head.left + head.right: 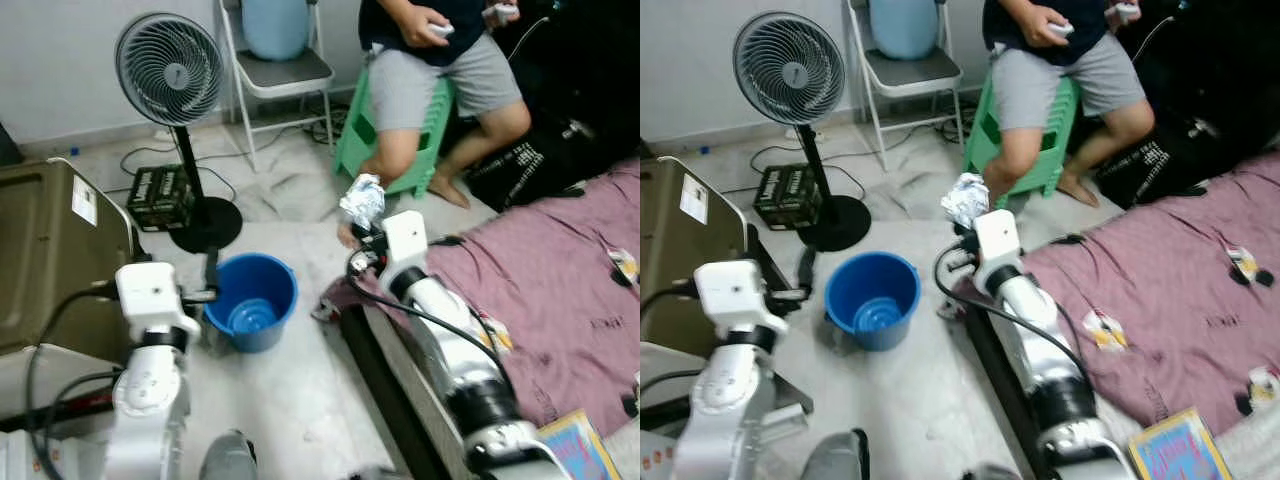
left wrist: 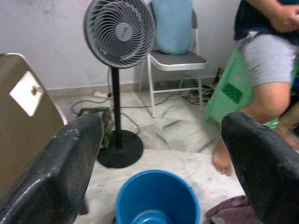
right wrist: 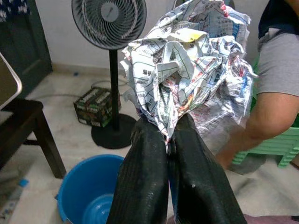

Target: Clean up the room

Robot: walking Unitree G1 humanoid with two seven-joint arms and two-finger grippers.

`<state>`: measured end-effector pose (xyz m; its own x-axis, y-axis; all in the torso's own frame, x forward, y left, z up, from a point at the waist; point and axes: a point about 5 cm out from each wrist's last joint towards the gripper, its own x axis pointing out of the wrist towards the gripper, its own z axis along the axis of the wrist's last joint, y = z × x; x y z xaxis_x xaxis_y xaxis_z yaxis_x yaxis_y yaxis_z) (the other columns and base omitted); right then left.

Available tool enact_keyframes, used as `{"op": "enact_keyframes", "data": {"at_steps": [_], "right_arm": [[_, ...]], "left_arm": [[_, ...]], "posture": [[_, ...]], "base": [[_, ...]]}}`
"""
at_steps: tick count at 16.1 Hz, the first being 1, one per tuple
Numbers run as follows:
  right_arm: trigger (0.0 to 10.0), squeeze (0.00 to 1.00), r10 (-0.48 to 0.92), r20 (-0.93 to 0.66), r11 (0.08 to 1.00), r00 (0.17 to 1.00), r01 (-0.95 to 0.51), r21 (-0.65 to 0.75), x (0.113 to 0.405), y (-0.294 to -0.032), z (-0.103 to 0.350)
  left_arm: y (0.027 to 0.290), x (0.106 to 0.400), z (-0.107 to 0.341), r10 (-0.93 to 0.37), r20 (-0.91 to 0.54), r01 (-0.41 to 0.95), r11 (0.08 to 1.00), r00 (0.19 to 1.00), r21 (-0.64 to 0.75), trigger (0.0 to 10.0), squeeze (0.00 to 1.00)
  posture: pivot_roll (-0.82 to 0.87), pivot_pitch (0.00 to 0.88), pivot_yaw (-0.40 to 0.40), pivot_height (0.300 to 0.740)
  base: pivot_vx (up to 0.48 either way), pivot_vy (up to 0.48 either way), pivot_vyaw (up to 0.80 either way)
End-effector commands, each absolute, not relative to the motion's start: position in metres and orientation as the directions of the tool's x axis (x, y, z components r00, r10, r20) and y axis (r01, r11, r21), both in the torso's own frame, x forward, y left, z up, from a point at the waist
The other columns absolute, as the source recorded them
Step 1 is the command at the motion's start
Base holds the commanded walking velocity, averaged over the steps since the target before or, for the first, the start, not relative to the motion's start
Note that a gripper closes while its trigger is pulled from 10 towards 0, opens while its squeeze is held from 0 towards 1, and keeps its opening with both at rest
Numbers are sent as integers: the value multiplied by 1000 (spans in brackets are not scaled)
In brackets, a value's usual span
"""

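Head views: the blue bucket (image 1: 250, 300) is taken as landmark, standing on the floor. The right gripper (image 1: 366, 225) is raised to the right of the bucket and beyond it, and a crumpled newspaper ball (image 1: 362, 198) is pinched in its jaws. The left gripper (image 1: 205, 292) is held just left of the bucket rim. A standing fan (image 1: 172, 72) is seen behind the bucket, and a seated person (image 1: 440, 75) on a green stool further back to the right. A bed with a purple cover (image 1: 560, 290) lies right of the bucket.

Left wrist view: the jaws are spread wide — the bucket is seen between them, apart from both fingers (image 2: 56, 177).

Right wrist view: the jaws are pressed together on the lower edge of the newspaper ball (image 3: 187, 70), to the right of the bucket (image 3: 88, 191).
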<state>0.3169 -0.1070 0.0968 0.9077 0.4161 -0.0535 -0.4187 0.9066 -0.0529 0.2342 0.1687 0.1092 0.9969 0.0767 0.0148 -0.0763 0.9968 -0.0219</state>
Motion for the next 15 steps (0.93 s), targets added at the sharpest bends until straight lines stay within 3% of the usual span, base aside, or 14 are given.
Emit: {"op": "enact_keyframes", "data": {"at_steps": [1, 9, 12, 15], "right_arm": [[10000, 0, 416, -42, 907, 908, -418, -57, 319, -106, 100], [10000, 0, 424, -46, 903, 904, -426, -57, 319, -106, 99], [10000, 0, 428, -47, 901, 903, -430, -58, 319, -105, 98], [10000, 0, 436, -46, 897, 899, -438, -59, 319, -104, 98]], "left_arm": [[170, 235, 110, 72, 23, -72, 997, 997, -23, 10000, 0], [167, 235, 110, 57, 24, -56, 998, 998, -34, 10000, 0], [168, 235, 110, 58, 22, -57, 998, 998, -32, 10000, 0], [168, 236, 110, 66, 23, -65, 998, 998, -27, 10000, 0]], "posture": [[31, 51, -71, 740], [32, 52, -75, 740], [32, 52, -74, 740], [34, 49, -73, 740]], "base": [[300, 0, 581], [337, 0, 466], [325, 0, 0], [0, 0, 702]]}}
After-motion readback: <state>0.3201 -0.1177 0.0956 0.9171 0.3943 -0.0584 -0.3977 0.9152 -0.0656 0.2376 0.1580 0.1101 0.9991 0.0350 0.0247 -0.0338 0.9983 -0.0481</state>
